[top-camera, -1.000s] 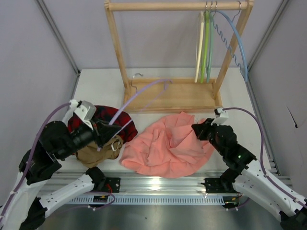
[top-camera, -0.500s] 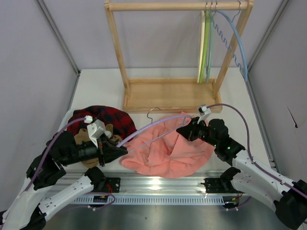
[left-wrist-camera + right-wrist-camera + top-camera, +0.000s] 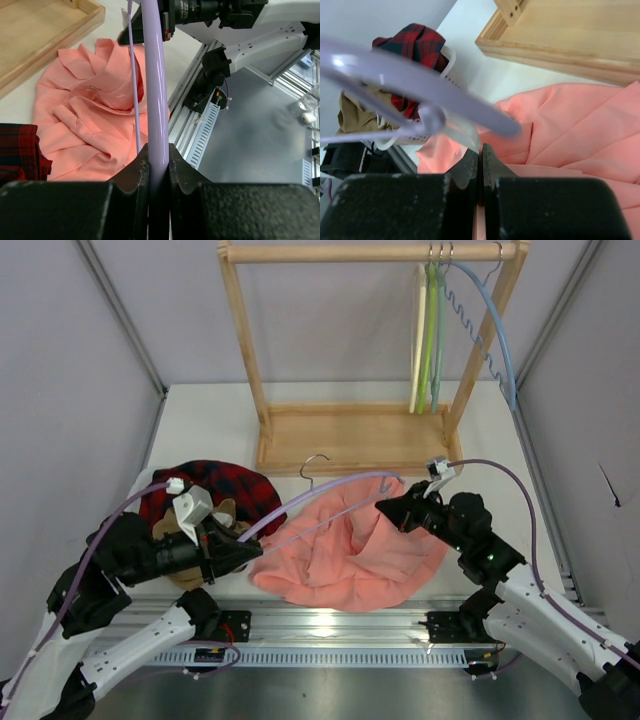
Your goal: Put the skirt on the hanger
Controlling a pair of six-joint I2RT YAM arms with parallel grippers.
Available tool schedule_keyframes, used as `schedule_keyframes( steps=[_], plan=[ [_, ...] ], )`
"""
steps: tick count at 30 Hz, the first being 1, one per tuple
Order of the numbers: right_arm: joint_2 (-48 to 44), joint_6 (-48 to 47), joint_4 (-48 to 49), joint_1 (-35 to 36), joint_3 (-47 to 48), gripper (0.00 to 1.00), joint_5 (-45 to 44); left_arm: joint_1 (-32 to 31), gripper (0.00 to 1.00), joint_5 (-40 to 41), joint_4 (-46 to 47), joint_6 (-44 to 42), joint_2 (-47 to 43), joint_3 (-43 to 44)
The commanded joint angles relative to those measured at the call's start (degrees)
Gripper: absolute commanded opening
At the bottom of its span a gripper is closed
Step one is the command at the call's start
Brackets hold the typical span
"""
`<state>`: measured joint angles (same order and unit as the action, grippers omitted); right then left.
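Left fingers clamp hanger, right fingers pinch skirt; basket holds plaid garment and tan garment.

Cannot make out the near end of the hanger, just past the skirt: swallowed between the closed fingers of the left gripper. Above the skirt from the right wrist, only a lilac blur, cropped left. Left of the skirt: tan garment mostly under the arm from above, plaid garment cropped.
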<state>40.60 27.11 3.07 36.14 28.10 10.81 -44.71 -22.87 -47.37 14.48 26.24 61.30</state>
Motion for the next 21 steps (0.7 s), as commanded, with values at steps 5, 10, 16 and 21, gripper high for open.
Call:
schedule_keyframes(
  steps=[5, 10, 16, 21],
  plan=[
    [-3.07, -1.36, -2.28, -0.11, 2.40, 0.00, -2.82, 0.15, 0.00, 3.80, 0.71, -2.00, 1.01, 7.95],
    [-2.98, -1.71, -2.37, -0.11, 2.66, 0.00, -2.19, 0.15, 0.00, 2.84, 0.35, -2.09, 1.27, 8.05],
    [-3.51, -2.59, -2.11, -0.11, 3.72, 0.00, -0.18, 0.15, 0.00, 0.03, 0.53, -2.18, -0.31, 4.81],
    [-3.42, -2.77, -2.80, -0.11, 5.91, 0.00, 1.23, 0.23, 0.00, -1.99, 2.11, -2.00, -1.01, 3.56]
  ],
)
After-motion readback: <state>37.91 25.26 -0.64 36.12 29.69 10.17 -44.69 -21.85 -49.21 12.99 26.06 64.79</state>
